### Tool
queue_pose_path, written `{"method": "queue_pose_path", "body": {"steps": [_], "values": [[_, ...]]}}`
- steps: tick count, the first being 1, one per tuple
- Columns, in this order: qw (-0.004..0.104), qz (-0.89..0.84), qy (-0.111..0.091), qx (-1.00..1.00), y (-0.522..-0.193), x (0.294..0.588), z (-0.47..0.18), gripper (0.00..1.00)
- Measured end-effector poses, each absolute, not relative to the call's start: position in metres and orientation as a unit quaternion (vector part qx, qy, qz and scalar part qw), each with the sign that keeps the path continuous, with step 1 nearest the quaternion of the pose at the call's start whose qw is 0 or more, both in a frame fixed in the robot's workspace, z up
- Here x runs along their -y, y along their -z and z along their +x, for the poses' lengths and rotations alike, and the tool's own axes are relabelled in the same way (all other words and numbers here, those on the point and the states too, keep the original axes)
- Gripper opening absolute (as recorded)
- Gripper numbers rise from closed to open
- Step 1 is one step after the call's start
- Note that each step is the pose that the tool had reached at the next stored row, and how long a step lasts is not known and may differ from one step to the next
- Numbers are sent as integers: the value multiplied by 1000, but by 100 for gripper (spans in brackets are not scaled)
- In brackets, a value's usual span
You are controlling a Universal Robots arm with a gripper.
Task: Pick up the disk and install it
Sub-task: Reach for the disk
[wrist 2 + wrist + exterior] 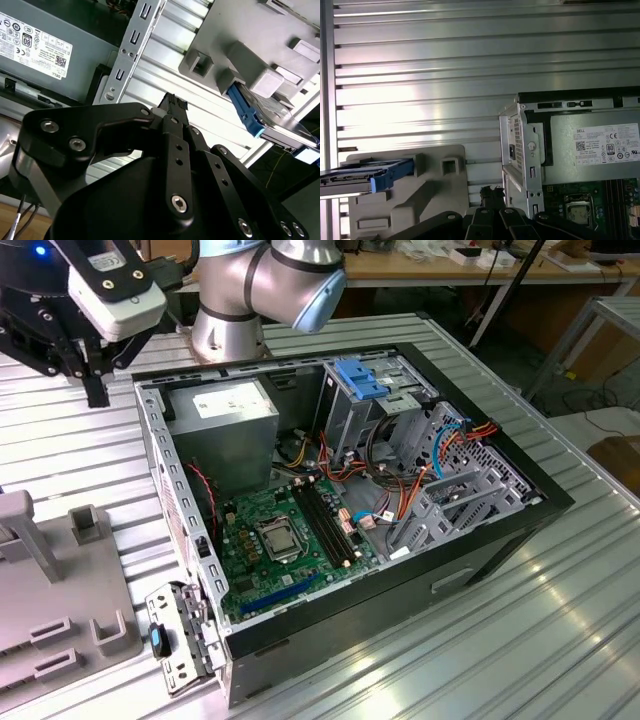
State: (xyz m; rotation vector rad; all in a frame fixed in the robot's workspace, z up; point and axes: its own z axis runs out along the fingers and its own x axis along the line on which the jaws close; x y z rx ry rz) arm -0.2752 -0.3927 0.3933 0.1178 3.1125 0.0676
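I see the gripper point(492, 192) w/ fingertips together, holding nothing, btwn the grey holder point(435, 200) and the PC case point(520, 145). The disk point(355, 176) lies on the holder at approx 9 o'clock from the gripper. PSU point(595, 145) and mobo point(605, 210) are at approx 3 o'clock.

Looks like a robotics lab or workshop, not a home. The table point(560, 640) is ribbed aluminium profile w/ slots, and a grey industrial robot arm point(270, 285) stands on it close by the hand point(97, 390). Right beside the hand lies a desktop PC case point(500, 540), side panel off, motherboard point(270, 540) & wiring point(395, 495) exposed. Near the hand sits a grey moulded fixture plate point(60, 590). Well beyond the hand: a cluttered wooden workbench point(420, 265)
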Motion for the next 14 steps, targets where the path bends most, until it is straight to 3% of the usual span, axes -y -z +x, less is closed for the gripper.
{"method": "queue_pose_path", "body": {"steps": [14], "values": [[13, 38, -22, -999, -393, 392, -314, 11]]}}
